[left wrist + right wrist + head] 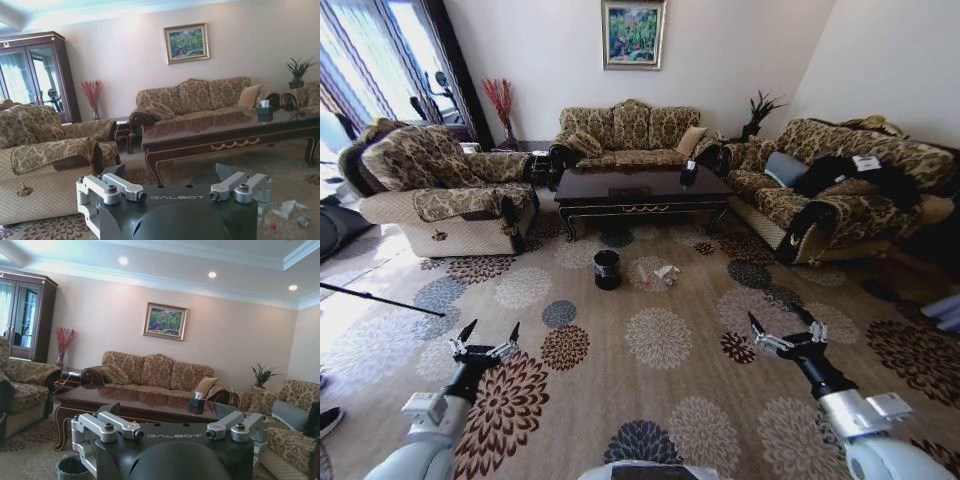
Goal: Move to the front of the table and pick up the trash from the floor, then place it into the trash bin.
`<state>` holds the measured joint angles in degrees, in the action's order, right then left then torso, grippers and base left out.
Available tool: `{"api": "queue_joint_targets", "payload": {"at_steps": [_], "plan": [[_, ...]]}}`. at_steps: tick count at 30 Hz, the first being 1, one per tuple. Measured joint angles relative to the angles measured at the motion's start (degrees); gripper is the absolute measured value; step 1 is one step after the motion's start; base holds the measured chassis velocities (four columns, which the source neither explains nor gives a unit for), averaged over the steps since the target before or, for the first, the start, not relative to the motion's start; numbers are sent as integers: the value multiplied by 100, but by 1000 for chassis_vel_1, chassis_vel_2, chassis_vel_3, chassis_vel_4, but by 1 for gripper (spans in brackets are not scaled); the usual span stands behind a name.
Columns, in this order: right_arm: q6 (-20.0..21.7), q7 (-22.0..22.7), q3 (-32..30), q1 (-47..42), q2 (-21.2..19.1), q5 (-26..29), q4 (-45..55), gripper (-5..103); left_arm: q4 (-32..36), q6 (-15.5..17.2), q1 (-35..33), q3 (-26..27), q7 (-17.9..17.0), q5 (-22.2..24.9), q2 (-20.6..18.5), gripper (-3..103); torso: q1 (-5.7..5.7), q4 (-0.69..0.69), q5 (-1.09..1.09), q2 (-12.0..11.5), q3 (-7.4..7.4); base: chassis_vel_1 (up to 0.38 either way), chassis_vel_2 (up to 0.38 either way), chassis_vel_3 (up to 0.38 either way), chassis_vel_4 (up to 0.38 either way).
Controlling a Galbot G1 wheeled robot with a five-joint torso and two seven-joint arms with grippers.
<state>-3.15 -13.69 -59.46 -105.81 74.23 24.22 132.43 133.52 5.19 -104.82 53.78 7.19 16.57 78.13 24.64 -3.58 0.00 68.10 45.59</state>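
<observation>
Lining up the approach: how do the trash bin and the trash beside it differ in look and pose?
The trash bin is dark, round and upright; the trash is pale, crumpled and lies flat on the carpet. The bin is one compact thing, clearly taller; the trash is several low scattered bits. Both sit on the floor before the table, apart from each other. The left gripper and right gripper are open, well short of both.

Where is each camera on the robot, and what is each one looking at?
Head view: up on the head, looking forward and down at the carpet, the bin, the trash and the table; both arms show, left gripper and right gripper open above the carpet.
Left wrist view: on the left wrist, facing the table and sofa; the left gripper shows, trash beside it.
Right wrist view: on the right wrist, facing the table; the right gripper and bin show.
All three share the table.
</observation>
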Motion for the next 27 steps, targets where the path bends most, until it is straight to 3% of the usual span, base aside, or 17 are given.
{"api": "queue_joint_targets", "payload": {"at_steps": [11,21,27], "plan": [[-344,-670,-37,-32,57,-165,-30,100,166,-103,-69,6,-98,23,93,100,0,0,0,0,0,0,0,0,0],[-428,-298,23,-35,43,-194,-32,100,142,-217,-141,-43,-95,-215,215,100,0,0,0,0,0,0,0,0,0],[-456,-259,45,30,4,-183,-120,100,134,-102,-3,-149,-559,-268,290,100,-23,-1,0,-51,-27,0,0,0,0]]}}
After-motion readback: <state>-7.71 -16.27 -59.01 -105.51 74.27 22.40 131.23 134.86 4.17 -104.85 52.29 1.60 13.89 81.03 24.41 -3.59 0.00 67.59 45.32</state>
